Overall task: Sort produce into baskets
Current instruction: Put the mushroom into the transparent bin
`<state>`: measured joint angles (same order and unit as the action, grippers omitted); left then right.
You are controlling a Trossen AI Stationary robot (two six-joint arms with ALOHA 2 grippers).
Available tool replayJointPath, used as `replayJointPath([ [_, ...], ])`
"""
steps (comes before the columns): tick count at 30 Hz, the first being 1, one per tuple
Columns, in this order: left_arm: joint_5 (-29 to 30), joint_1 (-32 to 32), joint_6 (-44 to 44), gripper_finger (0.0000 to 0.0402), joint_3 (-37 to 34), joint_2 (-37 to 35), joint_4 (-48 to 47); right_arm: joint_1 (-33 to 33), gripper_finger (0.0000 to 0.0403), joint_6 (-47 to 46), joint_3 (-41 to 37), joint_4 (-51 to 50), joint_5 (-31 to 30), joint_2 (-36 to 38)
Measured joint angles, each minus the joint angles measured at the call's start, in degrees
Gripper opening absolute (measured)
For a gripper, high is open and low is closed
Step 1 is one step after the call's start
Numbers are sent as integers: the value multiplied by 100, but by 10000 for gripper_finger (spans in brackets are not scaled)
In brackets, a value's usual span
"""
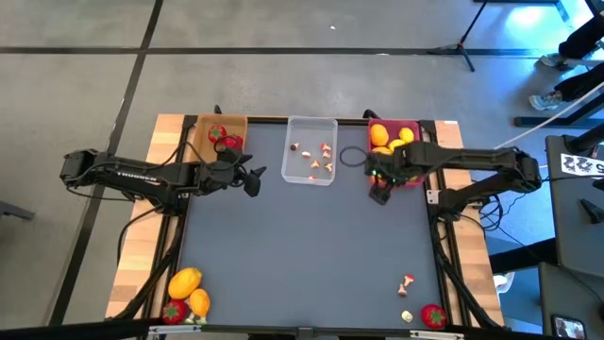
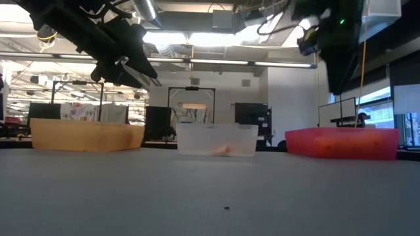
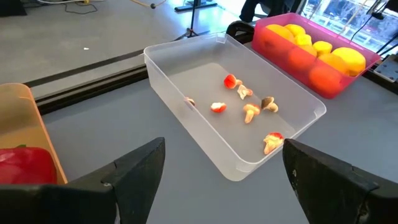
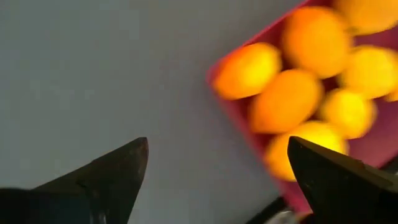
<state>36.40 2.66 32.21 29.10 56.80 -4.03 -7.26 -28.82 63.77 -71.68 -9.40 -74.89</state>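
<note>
Three trays stand along the far edge: a tan one (image 1: 219, 134) with red vegetables, a clear one (image 1: 311, 149) with small mushroom bits (image 3: 249, 109), and a pink one (image 1: 394, 146) with yellow and orange fruits (image 4: 292, 93). My left gripper (image 1: 253, 179) is open and empty, above the table between the tan and clear trays. My right gripper (image 1: 377, 189) is open and empty, above the table at the pink tray's near left corner. Loose produce lies near the front: orange fruits and a tomato (image 1: 186, 293) at left, mushrooms and a tomato (image 1: 420, 302) at right.
A black ring-shaped cable (image 1: 353, 157) on my right arm hangs above the table between the clear and pink trays. The grey table top (image 1: 302, 246) is bare in the middle. Wooden side rails (image 1: 137, 255) flank the table. A person's feet (image 1: 552, 94) show on the floor at far right.
</note>
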Motion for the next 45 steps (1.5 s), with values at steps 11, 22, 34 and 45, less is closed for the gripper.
replayJointPath([
  [11, 0, 0, 0, 318, 0, 2, 0, 1978, 381, -1688, 0, 7, 892, 41],
  [22, 0, 0, 0, 318, 0, 2, 2, 3587, 381, -3963, -454, 560, 1665, 39],
  [34, 0, 0, 0, 318, 0, 2, 7, 4684, 312, -5882, -1579, 2035, 2386, 39],
  [45, 0, 0, 31, 318, 0, 2, 20, 5351, 217, -7159, -2556, 3464, 2560, 39],
])
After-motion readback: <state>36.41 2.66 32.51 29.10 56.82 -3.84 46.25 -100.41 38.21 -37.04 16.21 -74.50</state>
